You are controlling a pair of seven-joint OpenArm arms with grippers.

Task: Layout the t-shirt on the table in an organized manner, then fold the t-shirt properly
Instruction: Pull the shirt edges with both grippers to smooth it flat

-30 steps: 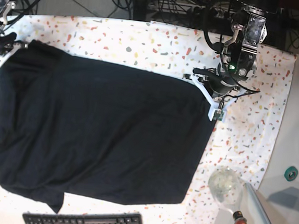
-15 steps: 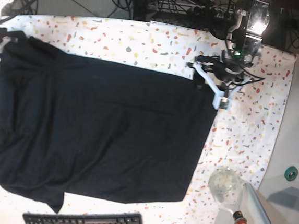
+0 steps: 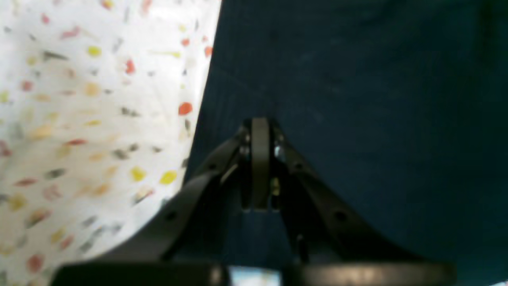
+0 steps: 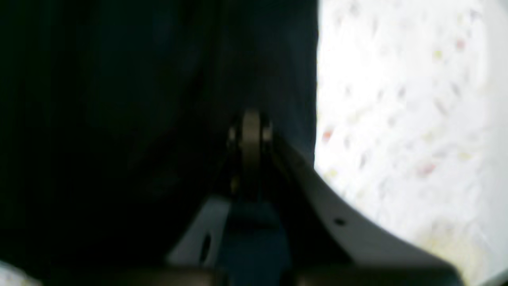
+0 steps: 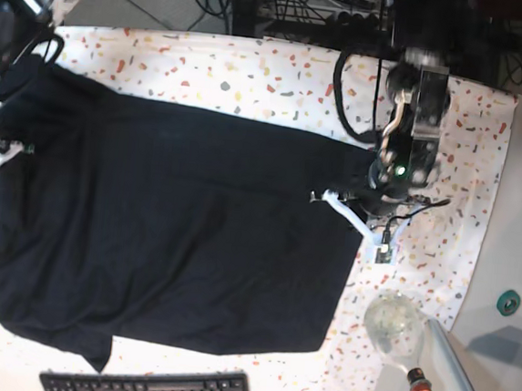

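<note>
A: Since a second ago both grippers came down along the shirt's side edges, and the upper right corner of the shirt now looks pulled out a little.

B: Where is the shirt now?

A: It lies spread on the table, covering most of its left and middle part, with the far edge toward the cables. A sleeve sticks out at the near left corner, close to the keyboard.

B: And the left gripper?

A: Its jaws are closed, over dark cloth just inside the shirt's right edge. I think it pinches the fabric, but the wrist view does not show a fold between the jaws, so I cannot say it surely.

B: The right gripper?

A: Also closed, near the shirt's left edge. This picture is dark and blurred, so a grip cannot be confirmed there either.

B: Why at both edges?

A: I judge the arms take opposite sides to stretch the cloth flat before folding. Folding has not started.

B: Anything beside the shirt?

A: A glass bottle with a red cap lies past the shirt's right edge, near the table corner.
</note>
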